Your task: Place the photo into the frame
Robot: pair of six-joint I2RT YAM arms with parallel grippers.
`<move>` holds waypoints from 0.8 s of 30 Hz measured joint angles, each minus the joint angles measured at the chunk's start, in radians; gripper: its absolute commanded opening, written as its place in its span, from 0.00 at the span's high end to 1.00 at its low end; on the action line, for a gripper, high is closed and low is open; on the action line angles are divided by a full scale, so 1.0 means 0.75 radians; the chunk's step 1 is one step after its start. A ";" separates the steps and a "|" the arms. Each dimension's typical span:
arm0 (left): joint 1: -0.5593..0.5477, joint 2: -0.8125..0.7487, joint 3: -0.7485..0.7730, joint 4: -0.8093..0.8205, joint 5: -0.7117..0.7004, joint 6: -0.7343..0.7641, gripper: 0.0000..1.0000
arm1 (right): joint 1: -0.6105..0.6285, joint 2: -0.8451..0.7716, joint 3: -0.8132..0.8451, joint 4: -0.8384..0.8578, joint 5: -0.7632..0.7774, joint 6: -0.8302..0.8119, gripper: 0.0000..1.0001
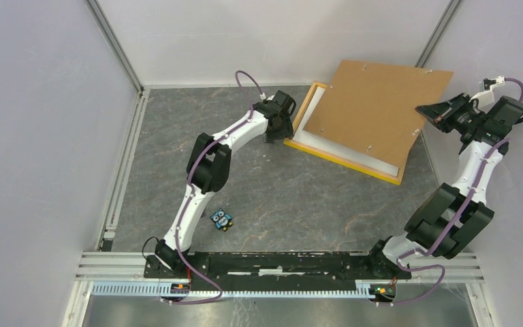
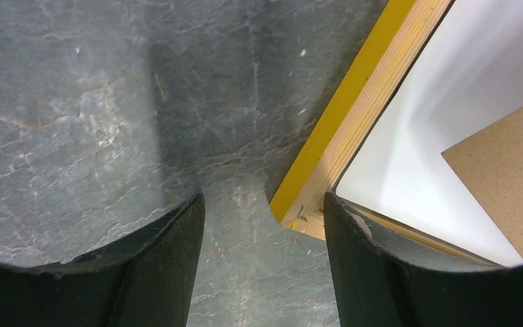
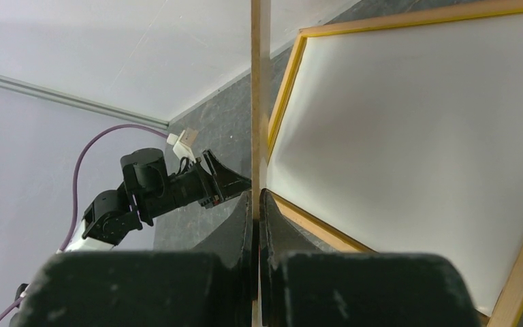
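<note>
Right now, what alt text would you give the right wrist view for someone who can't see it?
The right tool pinches a brown backing panel seen edge-on. Beside it lies the yellow frame holding the white-backed photo; the left tool is behind.

Photo [image 2: 415,136], white back up, lies inside yellow-bordered frame [image 2: 354,129].

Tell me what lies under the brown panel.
The frame, with a white sheet filling it. From above the panel, clamped by the right gripper, hides most of both; the right wrist view shows plain white beneath. The sheet's underside is hidden.
</note>
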 measured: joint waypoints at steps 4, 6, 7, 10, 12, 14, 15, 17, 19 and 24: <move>0.004 -0.105 -0.185 0.062 0.002 0.002 0.29 | 0.039 -0.007 0.002 -0.070 0.036 -0.038 1.00; 0.011 -0.179 -0.310 0.093 0.013 0.003 0.29 | 0.077 -0.009 0.005 -0.134 0.072 -0.080 1.00; 0.017 -0.214 -0.369 0.107 0.026 0.003 0.29 | 0.093 -0.010 0.004 -0.149 0.084 -0.083 1.00; 0.049 -0.322 -0.550 0.145 0.076 0.009 0.27 | 0.149 -0.010 0.004 -0.180 0.092 -0.089 1.00; 0.073 -0.388 -0.658 0.173 0.107 0.023 0.23 | 0.186 -0.012 0.003 -0.190 0.093 -0.087 1.00; 0.096 -0.449 -0.751 0.188 0.130 0.049 0.20 | 0.223 -0.012 0.001 -0.197 0.086 -0.087 1.00; 0.107 -0.479 -0.792 0.187 0.140 0.066 0.18 | 0.230 -0.012 0.001 -0.201 0.085 -0.087 1.00; 0.123 -0.522 -0.851 0.180 0.154 0.097 0.17 | 0.267 -0.012 -0.005 -0.206 0.082 -0.083 1.00; 0.139 -0.561 -0.902 0.166 0.177 0.132 0.14 | 0.288 -0.012 -0.015 -0.206 0.067 -0.080 1.00; 0.181 -0.614 -0.958 0.071 0.275 0.213 0.07 | 0.299 0.009 -0.018 -0.215 0.047 -0.072 1.00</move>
